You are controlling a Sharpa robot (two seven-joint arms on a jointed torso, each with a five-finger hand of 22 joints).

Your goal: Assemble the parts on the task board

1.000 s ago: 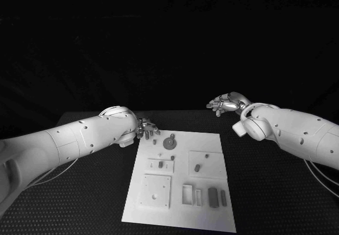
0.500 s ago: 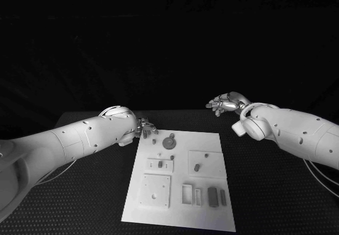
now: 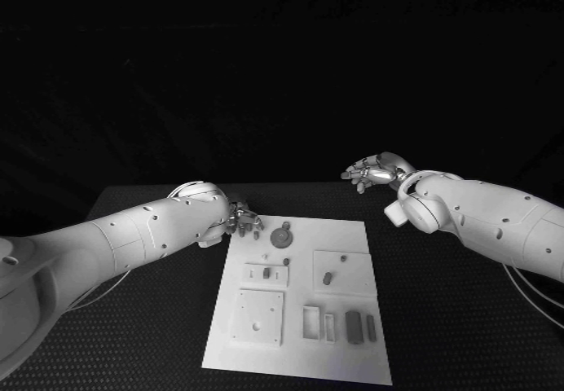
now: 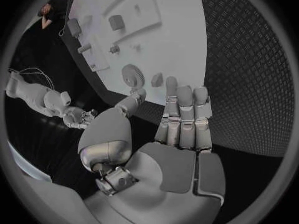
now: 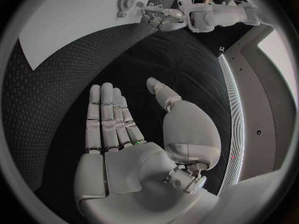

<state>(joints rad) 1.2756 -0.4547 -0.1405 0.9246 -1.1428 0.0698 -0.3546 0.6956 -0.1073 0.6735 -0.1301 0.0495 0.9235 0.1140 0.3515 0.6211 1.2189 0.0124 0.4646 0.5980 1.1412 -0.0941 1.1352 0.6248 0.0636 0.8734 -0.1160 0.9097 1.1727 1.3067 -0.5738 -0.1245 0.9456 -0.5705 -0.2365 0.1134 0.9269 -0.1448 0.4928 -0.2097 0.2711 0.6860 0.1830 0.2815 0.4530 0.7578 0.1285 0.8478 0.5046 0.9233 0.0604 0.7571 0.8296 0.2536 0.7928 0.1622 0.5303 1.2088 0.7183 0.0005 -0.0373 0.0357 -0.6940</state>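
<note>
From the head camera, your left hand (image 3: 241, 220) shows past the end of its forearm at the task board's (image 3: 353, 358) far left corner, with its fingers in view. The left wrist camera shows more: the hand (image 4: 168, 134) is part open, fingers partly curled and side by side, thumb apart, holding nothing. Its fingertips (image 4: 172, 84) reach the board's edge, next to a small peg-like part (image 4: 156, 79) and the gear (image 4: 132, 74); whether they touch the board you cannot tell.

Your right hand (image 3: 374, 172) hovers beyond the board's far right corner, over the black table (image 3: 470, 326), well apart from every part. The head view shows its fingers loosely curled; the right wrist view shows the hand (image 5: 134, 134) with straight fingers and nothing in the palm.

On the board, the head view gives you the gear (image 3: 282, 237) near the far edge with the peg (image 3: 257, 236) just beside it, two raised square plates in the middle, a larger plate (image 3: 257, 318) with a hole nearer you, and a row of small upright blocks (image 3: 355, 329) at the near right. Their exact shapes are too small to make out. The right wrist camera catches just a corner of the board (image 5: 69, 20), with the gear (image 5: 126, 1) and the left hand (image 5: 159, 17) at its edge.
</note>
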